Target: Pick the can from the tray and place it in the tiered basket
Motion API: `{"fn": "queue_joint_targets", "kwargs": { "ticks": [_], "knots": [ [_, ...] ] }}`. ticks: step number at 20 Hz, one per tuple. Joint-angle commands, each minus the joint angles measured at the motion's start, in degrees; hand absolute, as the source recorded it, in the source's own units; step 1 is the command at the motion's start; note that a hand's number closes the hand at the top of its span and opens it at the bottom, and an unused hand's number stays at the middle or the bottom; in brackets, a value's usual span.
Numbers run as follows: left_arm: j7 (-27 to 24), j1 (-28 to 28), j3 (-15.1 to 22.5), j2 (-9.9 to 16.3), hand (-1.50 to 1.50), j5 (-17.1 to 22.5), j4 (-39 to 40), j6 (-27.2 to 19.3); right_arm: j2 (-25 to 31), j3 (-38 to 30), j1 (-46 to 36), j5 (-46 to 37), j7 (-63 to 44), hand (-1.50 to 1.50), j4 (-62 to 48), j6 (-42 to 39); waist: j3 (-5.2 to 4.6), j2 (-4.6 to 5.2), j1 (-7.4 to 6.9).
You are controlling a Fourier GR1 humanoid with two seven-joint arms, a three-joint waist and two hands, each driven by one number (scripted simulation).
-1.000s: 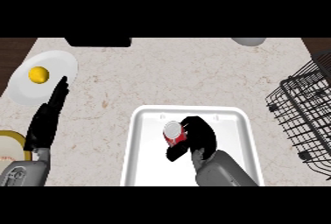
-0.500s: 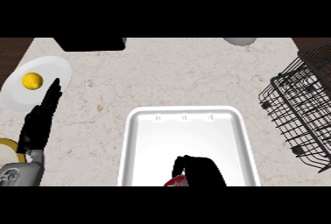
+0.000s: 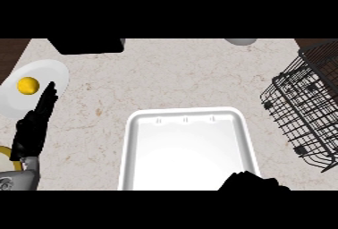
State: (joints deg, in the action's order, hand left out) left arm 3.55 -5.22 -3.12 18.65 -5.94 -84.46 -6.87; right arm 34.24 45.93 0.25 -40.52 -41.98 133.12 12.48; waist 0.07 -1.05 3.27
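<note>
White tray (image 3: 188,152), basket (image 3: 307,103) right; can apparently hidden.

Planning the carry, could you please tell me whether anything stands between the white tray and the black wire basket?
Nothing visible does: only bare speckled counter separates the white rectangular tray from the black wire basket. The can itself is out of sight.

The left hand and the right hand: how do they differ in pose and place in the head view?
The left hand lies at the view's left, fingers straight, pointing towards the plate; the right hand shows only partly at the lower edge, over the tray corner, its fingers unclear. Both are black.
</note>
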Motion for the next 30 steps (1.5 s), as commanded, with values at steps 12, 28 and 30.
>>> {"fn": "queue_joint_targets", "kwargs": {
  "ticks": [12, 28, 30],
  "knots": [
    [1.67, 0.04, 0.48, -0.01, 0.0, -0.81, -2.26, 0.53, 19.44, -31.7, 5.61, 15.69, 4.95, 1.5, 15.44, -1.05, -0.04, 0.41, -0.66],
    [1.52, -0.63, 3.01, -3.81, 0.0, -3.6, -2.4, -0.67, 25.46, -56.49, 1.79, 18.14, 29.13, 1.5, -17.49, -10.24, -0.01, 1.14, -3.36],
    [0.49, -1.5, 1.49, -2.87, 0.0, -3.36, -0.33, 0.04, 25.71, -61.33, 1.23, 20.67, 31.5, 1.5, -19.94, -12.33, -0.06, 1.04, -2.85]
  ]
}}
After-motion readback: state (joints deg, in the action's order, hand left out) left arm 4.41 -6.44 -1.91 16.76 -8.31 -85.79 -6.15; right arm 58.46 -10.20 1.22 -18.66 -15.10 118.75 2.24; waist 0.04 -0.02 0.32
